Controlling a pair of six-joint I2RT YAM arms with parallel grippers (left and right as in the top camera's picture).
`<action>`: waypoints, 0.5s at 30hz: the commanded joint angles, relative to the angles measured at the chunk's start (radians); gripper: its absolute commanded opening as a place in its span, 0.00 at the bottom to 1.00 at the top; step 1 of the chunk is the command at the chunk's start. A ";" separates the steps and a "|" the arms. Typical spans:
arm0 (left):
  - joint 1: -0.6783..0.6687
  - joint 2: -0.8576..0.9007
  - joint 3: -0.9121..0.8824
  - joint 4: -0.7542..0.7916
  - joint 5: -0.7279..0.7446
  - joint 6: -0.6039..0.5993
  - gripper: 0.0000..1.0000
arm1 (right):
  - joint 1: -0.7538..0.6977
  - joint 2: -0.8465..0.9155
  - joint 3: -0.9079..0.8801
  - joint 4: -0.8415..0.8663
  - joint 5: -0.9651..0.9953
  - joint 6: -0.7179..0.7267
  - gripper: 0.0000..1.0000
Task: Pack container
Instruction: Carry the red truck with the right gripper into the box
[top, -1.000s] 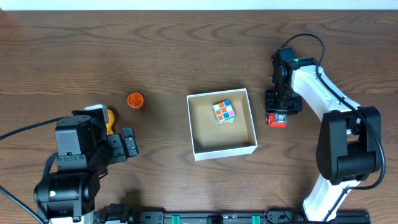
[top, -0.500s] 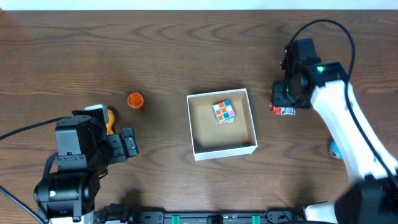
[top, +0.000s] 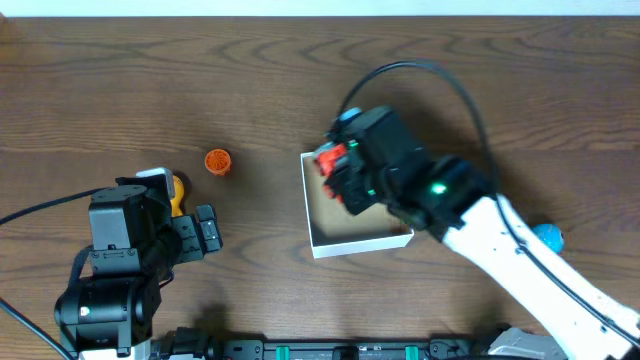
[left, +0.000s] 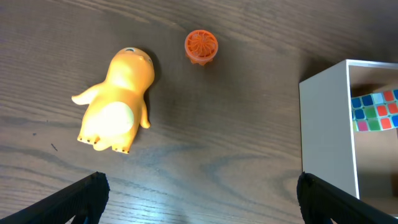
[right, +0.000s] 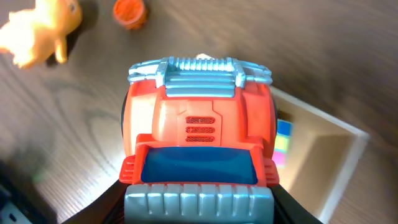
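The container (top: 360, 240) is a shallow square box with white walls and a tan inside, at the table's middle; it also shows in the left wrist view (left: 323, 124) and the right wrist view (right: 323, 155). A colourful puzzle cube (left: 375, 111) lies inside it. My right gripper (top: 335, 175) is shut on a red toy truck (right: 199, 130) with a grey grille and holds it over the box's left wall. My left gripper (left: 199, 199) is open and empty above bare wood, left of the box.
A yellow-orange toy animal (left: 115, 102) lies on its back next to my left arm (top: 120, 240). A small orange round cap (top: 217, 161) sits left of the box. A light blue ball (top: 547, 237) lies at the right.
My right arm has swung from the table's right side leftward to above the box, carrying the red toy truck. The left arm has not moved.
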 joint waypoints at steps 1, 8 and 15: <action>0.006 -0.002 0.010 -0.002 0.011 -0.005 0.98 | 0.015 0.087 0.006 0.018 0.016 -0.013 0.01; 0.006 -0.002 0.010 -0.002 0.011 -0.005 0.98 | 0.015 0.230 0.006 0.023 0.016 0.016 0.01; 0.006 -0.002 0.010 -0.002 0.011 -0.005 0.98 | 0.015 0.288 0.006 0.029 0.016 0.025 0.01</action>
